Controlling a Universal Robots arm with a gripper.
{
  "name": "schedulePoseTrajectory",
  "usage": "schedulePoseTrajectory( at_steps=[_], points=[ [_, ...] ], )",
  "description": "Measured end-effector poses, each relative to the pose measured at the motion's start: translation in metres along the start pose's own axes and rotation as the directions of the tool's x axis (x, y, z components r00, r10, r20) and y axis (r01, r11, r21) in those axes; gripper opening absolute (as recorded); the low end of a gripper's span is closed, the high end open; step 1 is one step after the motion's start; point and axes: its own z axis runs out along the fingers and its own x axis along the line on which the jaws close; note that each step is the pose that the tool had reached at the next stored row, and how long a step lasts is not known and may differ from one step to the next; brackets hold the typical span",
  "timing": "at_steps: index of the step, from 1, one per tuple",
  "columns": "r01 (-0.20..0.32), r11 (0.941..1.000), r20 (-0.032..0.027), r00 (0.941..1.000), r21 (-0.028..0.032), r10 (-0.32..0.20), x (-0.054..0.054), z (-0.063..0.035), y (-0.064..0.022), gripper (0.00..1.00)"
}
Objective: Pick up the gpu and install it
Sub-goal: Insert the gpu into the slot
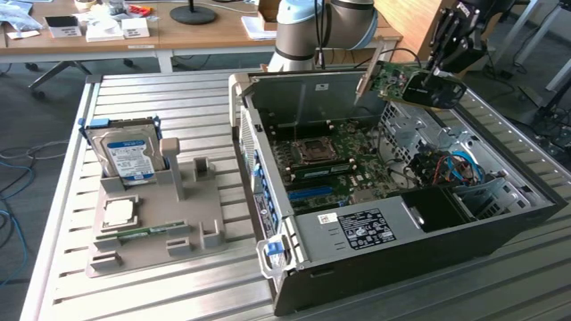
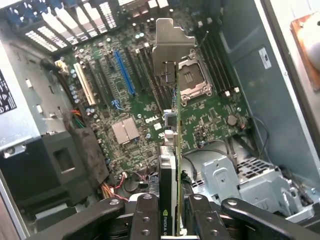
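Note:
The gpu (image 1: 403, 81) is a green card with a black block and a silver end bracket. It hangs in the air above the open computer case (image 1: 499, 227), over its far side, with my gripper (image 1: 437, 70) shut on it. In the wrist view the gpu (image 2: 172, 130) appears edge-on, pinched between my two black fingers (image 2: 145, 220), bracket end pointing away from the wrist. Below it lies the green motherboard (image 2: 135, 107) with a blue slot (image 2: 125, 72) and a white slot (image 2: 85, 87).
To the exterior view's left of the case stands a grey fixture (image 1: 152, 221) holding a silver hard drive (image 1: 130, 155), a processor chip (image 1: 120, 212) and a narrow memory stick (image 1: 143, 233). All of this rests on a slatted metal table (image 1: 160, 294). Desks stand behind.

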Motion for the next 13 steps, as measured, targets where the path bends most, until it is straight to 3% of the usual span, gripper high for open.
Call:
schedulePoseTrajectory(
  at_steps=[5, 6, 9, 10, 13],
  points=[
    [0.013, 0.9999, 0.0018, 0.9999, -0.0015, -0.013, 0.0, 0.0, 0.0, 0.27],
    [0.014, 0.9999, 0.0056, 0.9999, -0.0031, -0.014, 0.0001, 0.0, 0.0, 0.27],
    [0.025, 0.9996, 0.0311, 0.9992, -0.0127, -0.025, 0.0, 0.0002, 0.0, 0.27],
    [0.031, 0.9994, 0.0369, 0.9989, -0.0143, -0.03, 0.0001, 0.0004, 0.0, 0.27],
    [0.053, 0.9985, 0.0465, 0.9976, -0.0153, -0.052, 0.0, 0.0013, -0.0001, 0.27]
  ],
)
